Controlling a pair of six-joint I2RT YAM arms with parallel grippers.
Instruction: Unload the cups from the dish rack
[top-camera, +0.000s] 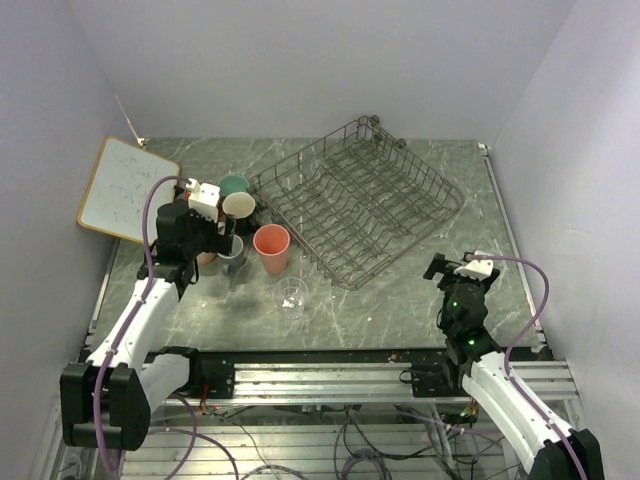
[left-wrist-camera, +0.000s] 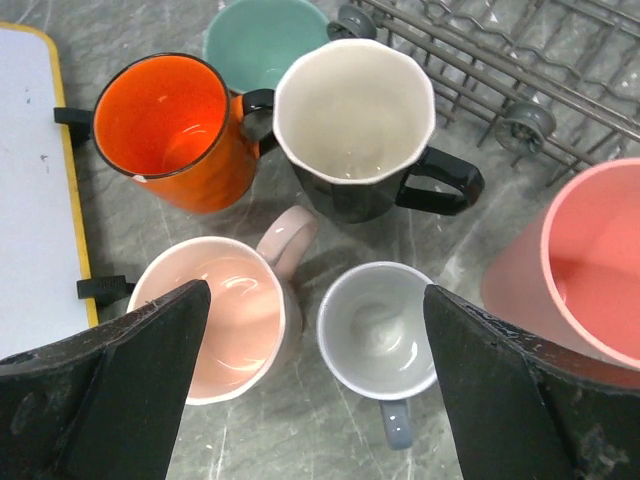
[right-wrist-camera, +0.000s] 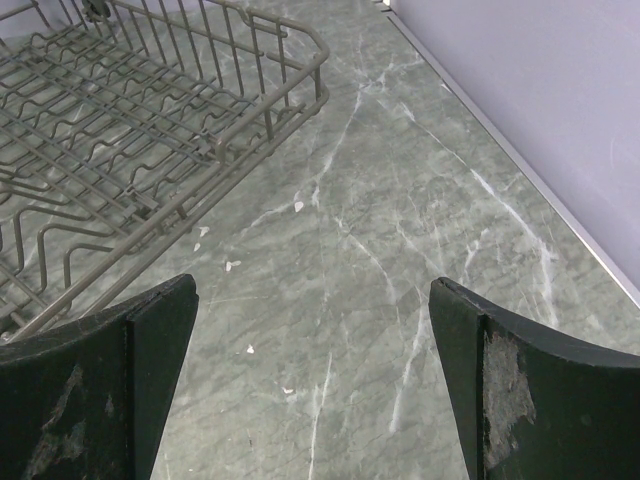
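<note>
The grey wire dish rack (top-camera: 362, 200) (right-wrist-camera: 150, 120) lies on the table with nothing in it. Left of it stand the cups: an orange mug (left-wrist-camera: 175, 130), a mint green mug (left-wrist-camera: 262, 40), a black mug with a cream inside (left-wrist-camera: 355, 125), a pale pink mug (left-wrist-camera: 215, 330), a small grey-blue cup (left-wrist-camera: 378, 330) and a tall pink tumbler (top-camera: 271, 248) (left-wrist-camera: 590, 270). A clear glass (top-camera: 292, 296) stands nearer the front. My left gripper (left-wrist-camera: 312, 295) (top-camera: 222, 238) hangs open above the pale pink and grey-blue cups, holding nothing. Near the rack's right corner, my right gripper (right-wrist-camera: 312, 288) (top-camera: 455, 268) is open over bare table.
A wood-framed whiteboard (top-camera: 125, 187) (left-wrist-camera: 30, 190) leans at the left, close beside the orange mug. A metal rail (top-camera: 380, 375) runs along the table's near edge. Walls close in the table at the back and on both sides.
</note>
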